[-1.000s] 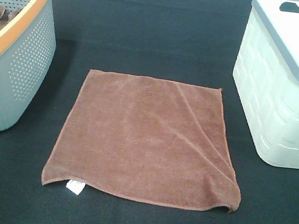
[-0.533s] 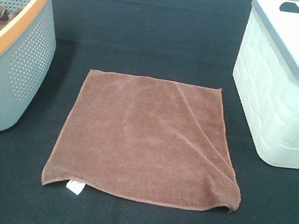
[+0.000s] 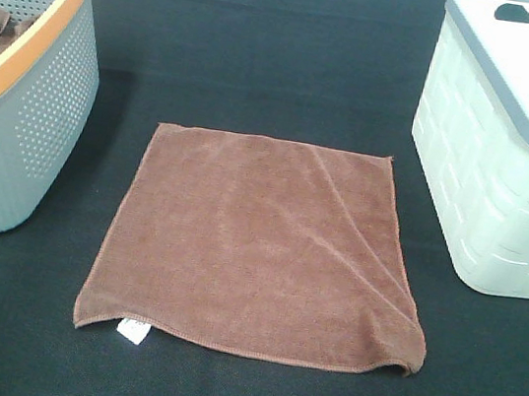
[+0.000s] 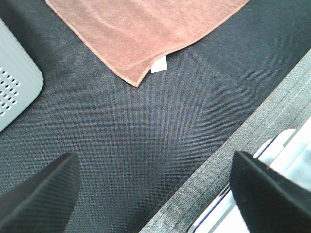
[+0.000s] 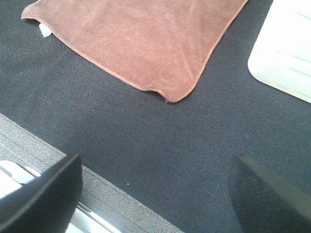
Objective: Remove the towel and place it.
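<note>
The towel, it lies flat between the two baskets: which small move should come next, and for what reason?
Probably lower one open gripper to a near corner. The towel lies spread flat on the black table, held by nothing. The right gripper and the left gripper both hang open, short of its near edge. The slightly raised corner in the right wrist view looks easiest to pinch.

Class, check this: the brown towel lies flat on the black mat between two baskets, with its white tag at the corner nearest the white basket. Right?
Not quite. The exterior high view shows the white tag at the towel corner nearer the grey basket, not the white basket. The rest holds.
</note>
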Controlling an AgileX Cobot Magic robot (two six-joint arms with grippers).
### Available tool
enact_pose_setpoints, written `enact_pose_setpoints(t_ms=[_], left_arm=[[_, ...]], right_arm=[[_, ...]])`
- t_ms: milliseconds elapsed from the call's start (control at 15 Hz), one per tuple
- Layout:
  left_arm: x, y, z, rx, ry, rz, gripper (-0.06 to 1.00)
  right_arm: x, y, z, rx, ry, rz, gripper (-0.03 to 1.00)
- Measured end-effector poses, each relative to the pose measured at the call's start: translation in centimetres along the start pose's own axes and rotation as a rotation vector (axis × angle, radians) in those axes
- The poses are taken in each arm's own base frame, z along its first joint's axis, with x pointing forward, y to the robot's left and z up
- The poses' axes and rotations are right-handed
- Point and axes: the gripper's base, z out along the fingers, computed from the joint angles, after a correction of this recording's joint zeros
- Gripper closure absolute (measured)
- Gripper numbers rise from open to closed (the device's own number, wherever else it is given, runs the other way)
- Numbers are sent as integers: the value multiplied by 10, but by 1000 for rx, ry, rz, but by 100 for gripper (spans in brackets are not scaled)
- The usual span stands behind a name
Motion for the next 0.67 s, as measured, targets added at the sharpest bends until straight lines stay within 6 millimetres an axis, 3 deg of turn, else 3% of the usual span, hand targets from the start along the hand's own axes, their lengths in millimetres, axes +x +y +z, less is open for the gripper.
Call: enact_pose_setpoints(t_ms=[667], left_arm=[[0, 0, 0, 2, 0, 8, 14]], right_arm=[[0, 0, 0, 0, -3, 0, 20]])
